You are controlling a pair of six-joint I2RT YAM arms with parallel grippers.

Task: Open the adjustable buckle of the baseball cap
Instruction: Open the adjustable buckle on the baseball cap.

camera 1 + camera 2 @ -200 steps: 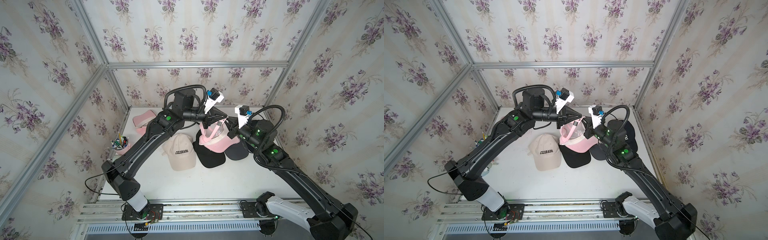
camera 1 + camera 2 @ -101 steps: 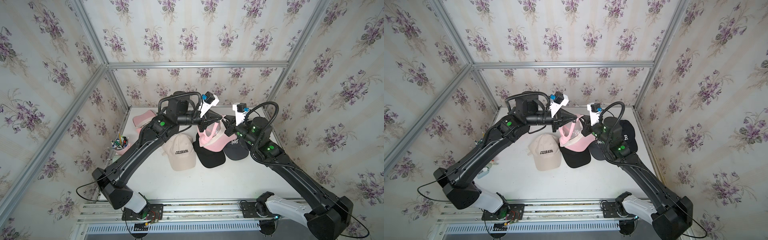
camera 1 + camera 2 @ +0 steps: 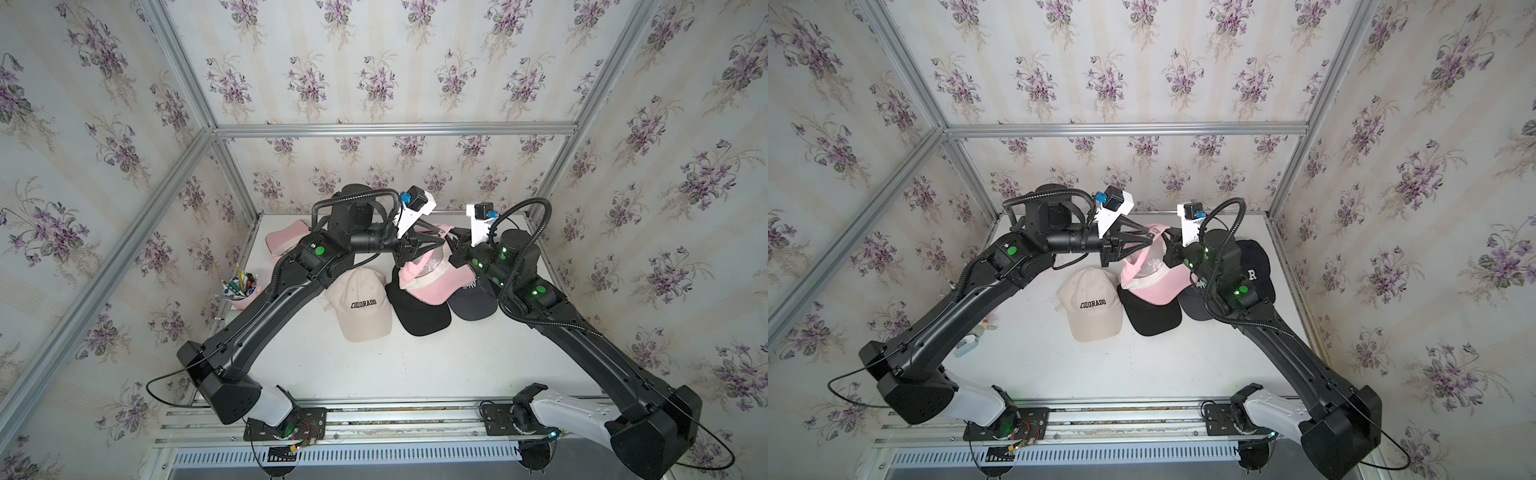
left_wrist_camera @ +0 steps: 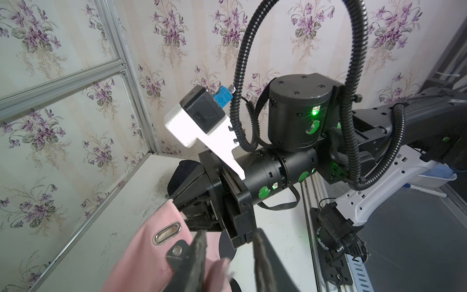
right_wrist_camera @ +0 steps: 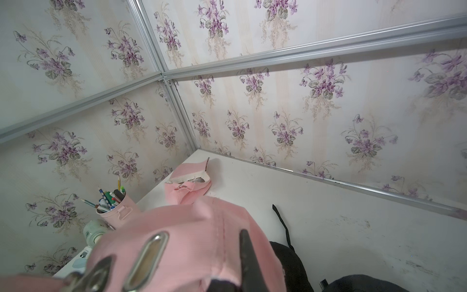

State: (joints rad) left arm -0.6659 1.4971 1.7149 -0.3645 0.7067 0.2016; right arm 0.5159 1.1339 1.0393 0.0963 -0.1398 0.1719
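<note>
In both top views the pink cap (image 3: 436,284) (image 3: 1160,282) is held above black caps (image 3: 419,320) on the counter (image 3: 415,374), its rear raised. Left wrist: left fingers (image 4: 199,255) stand parted, one touching the buckle (image 4: 177,251) (beside an oval eyelet (image 4: 168,232)). Right wrist: right fingers (image 5: 246,252) clench its fabric.

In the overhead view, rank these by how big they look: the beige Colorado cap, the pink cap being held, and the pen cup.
1. The beige Colorado cap and the held pink cap look alike. The pink one is raised nearer the camera and partly hidden, so I leave them unranked.
2. The pen cup is smallest.
</note>
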